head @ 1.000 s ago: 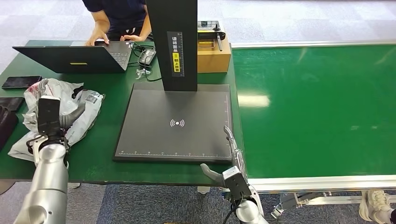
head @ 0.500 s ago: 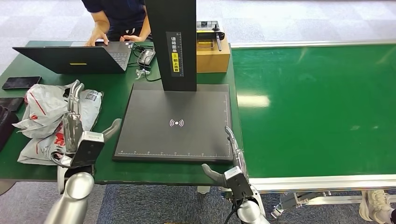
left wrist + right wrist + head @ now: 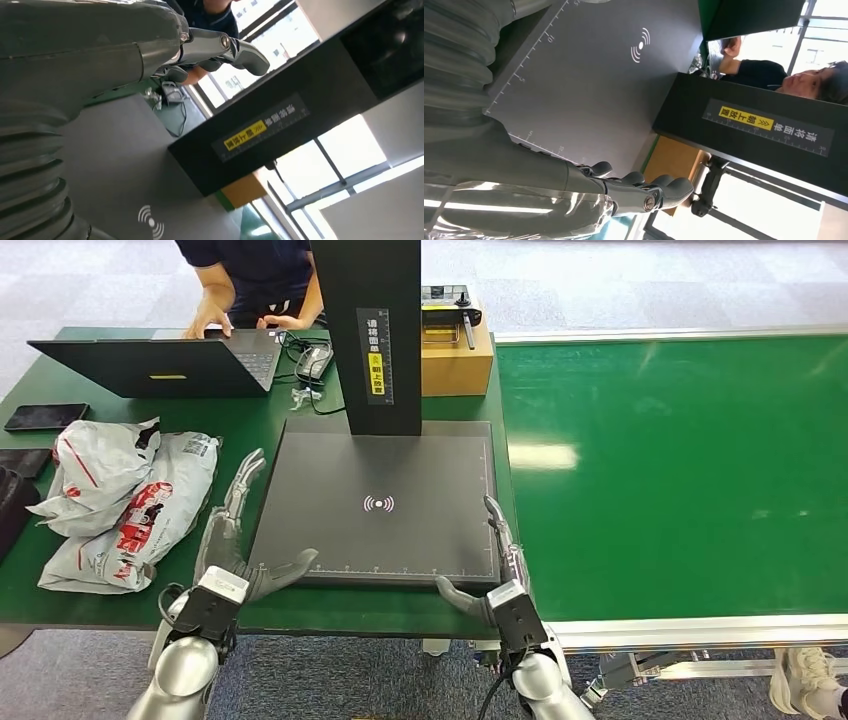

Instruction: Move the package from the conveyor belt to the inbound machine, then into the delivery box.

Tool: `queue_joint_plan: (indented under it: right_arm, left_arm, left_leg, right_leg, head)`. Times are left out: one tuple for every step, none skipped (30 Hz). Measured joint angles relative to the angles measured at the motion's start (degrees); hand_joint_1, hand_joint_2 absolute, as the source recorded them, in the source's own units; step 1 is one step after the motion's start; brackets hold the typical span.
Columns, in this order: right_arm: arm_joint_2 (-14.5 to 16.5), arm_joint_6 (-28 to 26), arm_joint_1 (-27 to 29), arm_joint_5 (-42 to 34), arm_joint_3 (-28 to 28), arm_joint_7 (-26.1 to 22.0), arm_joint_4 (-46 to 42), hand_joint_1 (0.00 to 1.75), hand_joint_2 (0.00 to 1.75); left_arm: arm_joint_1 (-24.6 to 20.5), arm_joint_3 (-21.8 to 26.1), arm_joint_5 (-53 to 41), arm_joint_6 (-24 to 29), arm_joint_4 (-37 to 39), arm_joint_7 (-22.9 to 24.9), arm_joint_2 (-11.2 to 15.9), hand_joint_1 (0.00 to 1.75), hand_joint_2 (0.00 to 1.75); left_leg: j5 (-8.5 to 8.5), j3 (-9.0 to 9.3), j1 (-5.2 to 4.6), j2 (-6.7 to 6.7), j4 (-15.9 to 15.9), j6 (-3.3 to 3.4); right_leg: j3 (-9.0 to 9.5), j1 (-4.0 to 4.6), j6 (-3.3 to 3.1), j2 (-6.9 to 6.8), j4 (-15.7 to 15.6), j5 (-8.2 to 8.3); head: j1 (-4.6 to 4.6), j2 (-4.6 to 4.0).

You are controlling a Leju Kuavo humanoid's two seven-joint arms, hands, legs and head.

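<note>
Two white and grey plastic mail packages [image 3: 125, 502] lie crumpled on the green table to the left of the inbound machine. The machine is a black scan plate [image 3: 380, 540] with a wireless mark and a black column [image 3: 368, 330]. My left hand [image 3: 238, 540] hovers at the plate's front left corner, fingers spread, holding nothing, just right of the packages. My right hand [image 3: 497, 570] is at the plate's front right corner, fingers straight and empty. The left wrist view shows my left hand [image 3: 100, 55] over the plate [image 3: 125, 165]. The right wrist view shows my right hand [image 3: 574, 185] beside the plate [image 3: 599, 65].
The green conveyor belt [image 3: 680, 470] stretches to the right with nothing on it. Behind the plate stand a cardboard box [image 3: 457, 355], a laptop [image 3: 160, 365] and a power adapter, with a person [image 3: 250, 280] at the laptop. A phone [image 3: 45, 416] lies far left.
My left hand lifted off the packages and swung right to the plate's front left corner. The packages settled flatter. My right hand barely moved.
</note>
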Motion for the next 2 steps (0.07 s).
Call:
queue_joint_plan:
  right_arm:
    - [-0.1, 0.0, -0.1, -0.1, 0.0, 0.1, -0.1, 0.00, 1.75]
    - [-0.1, -0.1, -0.2, -0.1, 0.0, 0.1, -0.1, 0.00, 1.75]
  left_arm:
    - [0.0, 0.0, 0.4, -0.5, 0.6, -0.4, -0.3, 0.00, 1.75]
    - [0.0, 0.0, 0.5, -0.8, 0.9, -0.5, -0.4, 0.00, 1.75]
  left_leg:
    - [0.00, 0.00, 0.00, 0.00, 0.0, 0.00]
    - [0.00, 0.00, 0.00, 0.00, 0.0, 0.00]
  right_leg:
    - [0.00, 0.00, 0.00, 0.00, 0.0, 0.00]
    - [0.00, 0.00, 0.00, 0.00, 0.0, 0.00]
  head:
    - [0.00, 0.00]
    - [0.00, 0.00]
